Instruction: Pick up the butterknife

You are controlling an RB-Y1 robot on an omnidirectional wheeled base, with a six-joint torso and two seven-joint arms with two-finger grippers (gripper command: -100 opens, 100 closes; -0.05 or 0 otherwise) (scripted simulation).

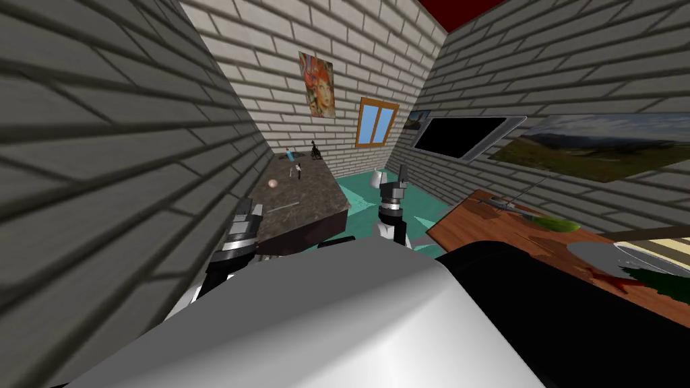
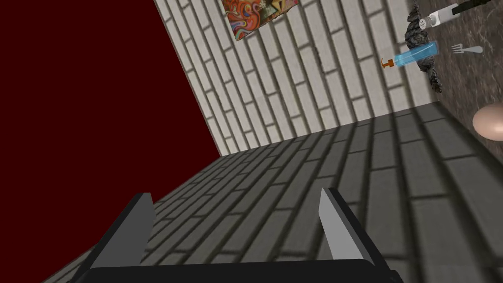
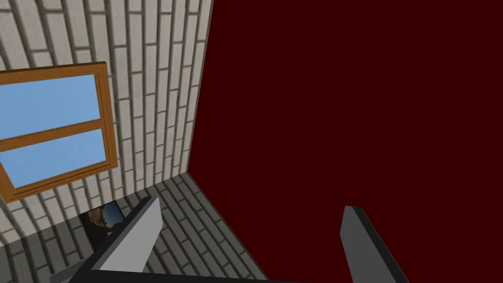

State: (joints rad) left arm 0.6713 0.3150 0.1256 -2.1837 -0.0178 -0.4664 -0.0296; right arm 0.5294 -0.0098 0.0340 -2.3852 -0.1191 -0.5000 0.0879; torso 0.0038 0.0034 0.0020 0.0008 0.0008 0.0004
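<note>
A thin pale utensil (image 1: 286, 205), which may be the butterknife, lies near the front of a dark stone counter (image 1: 317, 202) ahead on my left. My left gripper (image 1: 251, 214) hovers at the counter's near left corner, a short way from that utensil. It stands open (image 2: 236, 196) and holds nothing, aimed along the grey brick wall. My right gripper (image 1: 399, 175) is raised to the right of the counter, over the teal floor. In the right wrist view it is open (image 3: 251, 206) and empty.
Farther back on the counter are an egg (image 1: 272, 182) (image 2: 489, 122), a fork (image 1: 294, 172) (image 2: 466, 49), a blue bottle (image 1: 290, 154) (image 2: 412, 55) and a dark figurine (image 1: 315, 149). A wooden table (image 1: 512, 236) on the right carries a grey utensil (image 1: 505, 204), a green vegetable and a plate. Brick walls close in on both sides.
</note>
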